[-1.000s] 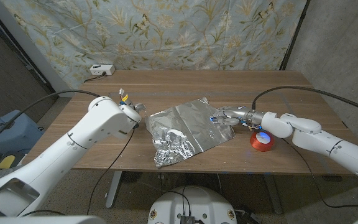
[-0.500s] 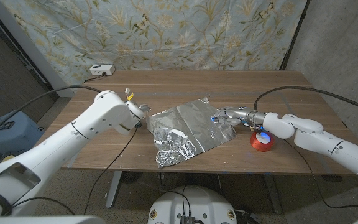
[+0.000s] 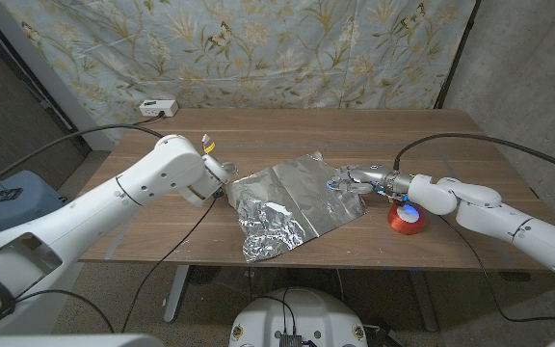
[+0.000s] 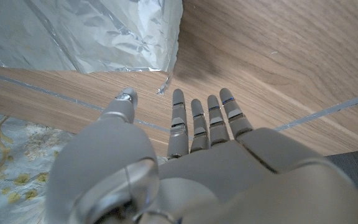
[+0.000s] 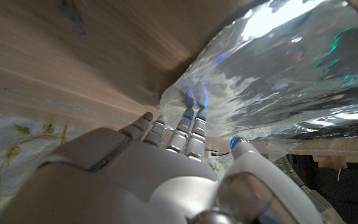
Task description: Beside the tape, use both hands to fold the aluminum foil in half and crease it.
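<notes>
Here the left hand hovers near the aluminum foil's corner, fingers straight and slightly apart, holding nothing; the right hand seemingly pinches its edge beside the tape.

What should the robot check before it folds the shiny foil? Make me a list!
1. Aluminum foil lies beside the red tape on the table: ok.
2. Right hand is at the foil's right edge, fingers on it: ok; firm grip: cannot tell.
3. Left hand holds the foil: not ok; its fingers are spread, just short of the corner in the left wrist view.
4. Foil lies flat: not ok; the near part is crumpled.
5. Tape is off the foil: ok.
</notes>
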You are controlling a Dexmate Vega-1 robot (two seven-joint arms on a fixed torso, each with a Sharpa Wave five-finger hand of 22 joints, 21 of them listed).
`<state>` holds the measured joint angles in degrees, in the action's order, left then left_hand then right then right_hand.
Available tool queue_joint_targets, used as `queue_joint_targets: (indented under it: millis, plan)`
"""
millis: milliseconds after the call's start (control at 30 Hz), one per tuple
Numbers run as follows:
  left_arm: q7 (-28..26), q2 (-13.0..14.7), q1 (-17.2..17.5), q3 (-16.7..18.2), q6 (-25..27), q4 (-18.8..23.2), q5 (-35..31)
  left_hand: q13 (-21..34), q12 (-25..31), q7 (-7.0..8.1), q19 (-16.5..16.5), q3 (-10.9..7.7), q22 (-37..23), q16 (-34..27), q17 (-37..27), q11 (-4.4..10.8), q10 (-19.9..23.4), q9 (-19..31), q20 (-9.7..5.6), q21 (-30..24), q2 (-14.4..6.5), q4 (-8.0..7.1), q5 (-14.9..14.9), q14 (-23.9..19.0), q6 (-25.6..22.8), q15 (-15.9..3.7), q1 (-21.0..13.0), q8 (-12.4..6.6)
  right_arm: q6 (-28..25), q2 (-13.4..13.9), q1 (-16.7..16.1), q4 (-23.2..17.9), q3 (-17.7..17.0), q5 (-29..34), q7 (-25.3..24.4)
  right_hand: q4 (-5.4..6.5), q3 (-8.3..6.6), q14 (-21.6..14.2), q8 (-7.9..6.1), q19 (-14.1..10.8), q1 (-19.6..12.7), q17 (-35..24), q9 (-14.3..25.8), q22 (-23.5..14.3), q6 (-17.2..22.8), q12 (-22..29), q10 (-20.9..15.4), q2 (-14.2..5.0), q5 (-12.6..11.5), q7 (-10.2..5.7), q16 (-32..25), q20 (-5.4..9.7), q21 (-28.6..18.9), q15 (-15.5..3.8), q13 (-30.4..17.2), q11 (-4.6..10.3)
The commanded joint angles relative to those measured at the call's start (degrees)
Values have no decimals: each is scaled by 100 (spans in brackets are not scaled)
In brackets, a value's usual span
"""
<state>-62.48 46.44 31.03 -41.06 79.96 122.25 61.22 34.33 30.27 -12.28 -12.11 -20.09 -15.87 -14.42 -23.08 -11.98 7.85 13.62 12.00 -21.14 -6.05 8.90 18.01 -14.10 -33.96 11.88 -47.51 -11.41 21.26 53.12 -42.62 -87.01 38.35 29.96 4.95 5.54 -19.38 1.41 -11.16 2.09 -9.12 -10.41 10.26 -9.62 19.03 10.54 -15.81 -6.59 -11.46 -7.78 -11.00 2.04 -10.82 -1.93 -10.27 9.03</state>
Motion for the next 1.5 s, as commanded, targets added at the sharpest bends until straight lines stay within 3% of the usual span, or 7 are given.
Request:
queue_joint_targets:
  millis: [33, 467, 800, 1100, 1500]
  plan:
    - [-152, 118, -276, -311, 2, -33, 344, 63, 7, -19, 97, 70, -95, -53, -70, -21, -80, -13, 19, -106, -52, 6, -5, 44, 67, -2, -59, 9, 82, -77, 44, 74, 31, 23, -82, -48, -20, 13, 18, -26, 23, -14, 24, -13, -14, -7, -17, 3, -17, 3, -29, 408, -28, -305, -10, -23]
    - [-152, 109, -165, -269, 2, 4, 267, 172, 46, -19, 307, 112, -242, -91, -189, -17, -239, -31, 16, -270, -130, 12, 49, 200, 275, -21, -221, 12, 58, -103, 95, 105, 57, 50, -58, -57, -28, 11, 23, -32, 34, -15, 24, -13, -31, -10, 0, 5, -15, 9, -30, 410, -27, -304, -11, -69]
    - [-152, 139, -187, -351, 2, 49, 214, 216, 114, -20, 328, -83, -295, -97, -181, -12, -201, 20, 17, -407, -166, 26, 241, 125, 207, -39, -443, -35, 89, -150, 192, 262, 96, 73, -75, -64, -34, 11, 25, -35, 41, -16, 24, -13, -39, -9, 2, 8, -14, 9, -30, 408, -26, -306, -11, -52]
    - [-152, 181, -336, -656, 2, 103, 46, 246, 155, -22, 310, -159, -277, -144, -212, 3, -173, 53, 16, -479, -167, 35, 340, 69, 173, -51, -571, -41, 106, -170, 234, 378, 117, 58, -131, -70, -39, 9, 26, -36, 49, -17, 24, -13, -45, -9, 7, 10, -14, 11, -30, 409, -25, -306, -11, -65]
    - [-152, 157, -318, -657, 2, 100, 13, 280, 199, -23, 295, -199, -262, -216, -269, 19, -149, 85, 19, -545, -173, 39, 415, 29, 126, -50, -703, -55, 92, -157, 225, 393, 137, 34, -151, -76, -45, 7, 22, -39, 61, -18, 24, -13, -40, -5, 2, 11, -13, 14, -31, 410, -24, -308, -11, -56]
